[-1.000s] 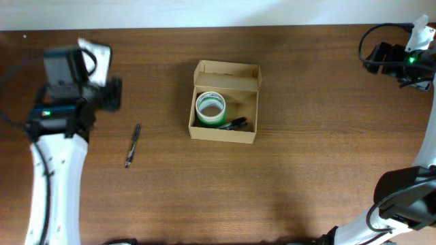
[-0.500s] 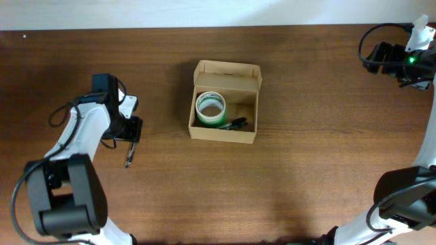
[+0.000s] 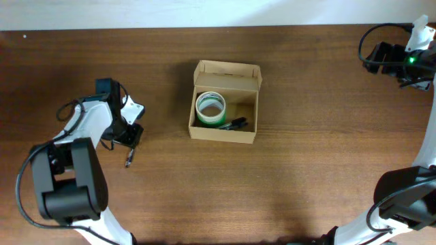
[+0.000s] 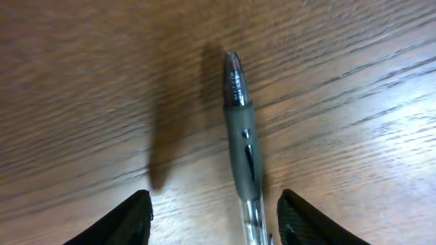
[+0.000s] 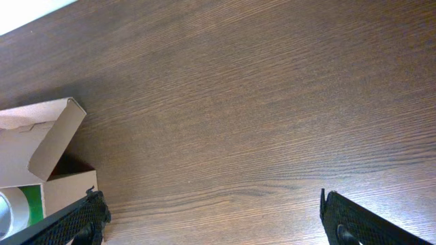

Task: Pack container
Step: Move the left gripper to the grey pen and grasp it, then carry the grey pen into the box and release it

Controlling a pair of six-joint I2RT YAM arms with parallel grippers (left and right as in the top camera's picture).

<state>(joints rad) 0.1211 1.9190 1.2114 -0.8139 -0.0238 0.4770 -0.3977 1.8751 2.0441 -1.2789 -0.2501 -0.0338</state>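
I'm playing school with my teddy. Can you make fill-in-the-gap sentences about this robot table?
1. The roll of tape inside the container is white and ____.
2. The pen lies outside the container, on the ____.
3. The left fingers, one on each side of the pen, are ____ (open or shut).

Missing words: green; table; open.

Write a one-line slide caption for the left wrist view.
Open left gripper poised over a gray-gripped pen lying on the dark wood table, its barrel running between the two fingertips.
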